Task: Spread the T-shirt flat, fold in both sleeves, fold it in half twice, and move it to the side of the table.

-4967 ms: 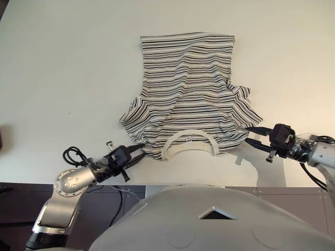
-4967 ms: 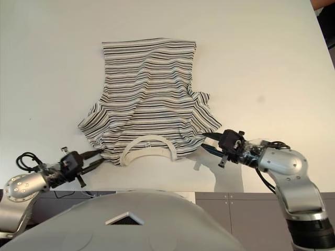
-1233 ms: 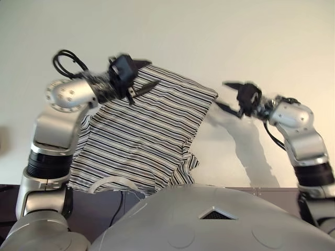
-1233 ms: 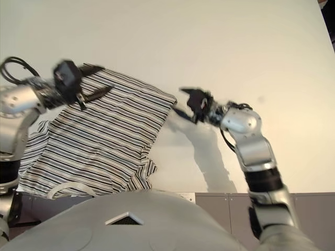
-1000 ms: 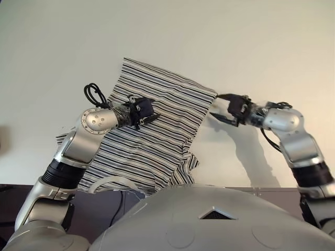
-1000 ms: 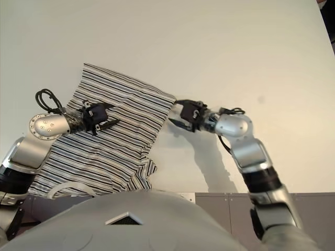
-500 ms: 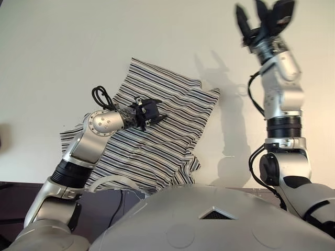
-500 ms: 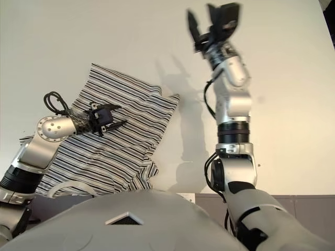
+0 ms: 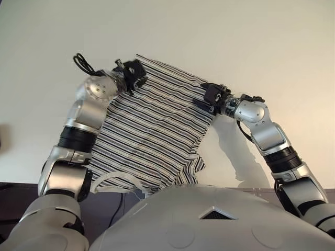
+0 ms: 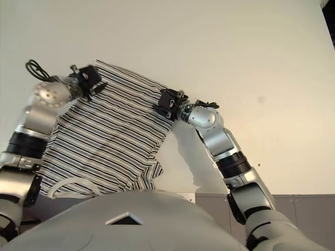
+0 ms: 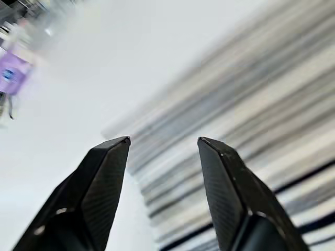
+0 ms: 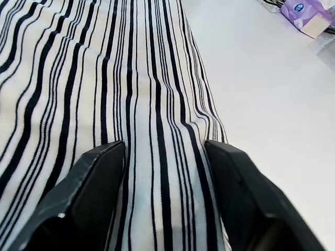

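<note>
The striped T-shirt (image 9: pixel 152 125) lies slanted across the white table (image 9: pixel 272 36), hem end far from me. Its white collar (image 9: pixel 111 180) reaches the front edge of the table. My left gripper (image 9: pixel 137 73) hovers at the far left corner of the hem. In the left wrist view the left gripper (image 11: pixel 163 140) is open, with fabric below and nothing pinched. My right gripper (image 9: pixel 208 97) sits at the far right hem corner. In the right wrist view the right gripper (image 12: pixel 165 144) is open, its fingers (image 12: pixel 99 178) straddling the striped edge (image 12: pixel 157 104).
A small dark spot (image 10: pixel 260 98) marks the table on the right. A purple packet (image 12: pixel 303 11) lies off beyond the shirt. Bare white tabletop stretches behind and to the right of the shirt.
The right arm dropped from high in the air to the shirt's far right corner. The left gripper moved from mid-shirt to the far left corner. The cloth now lies more stretched out.
</note>
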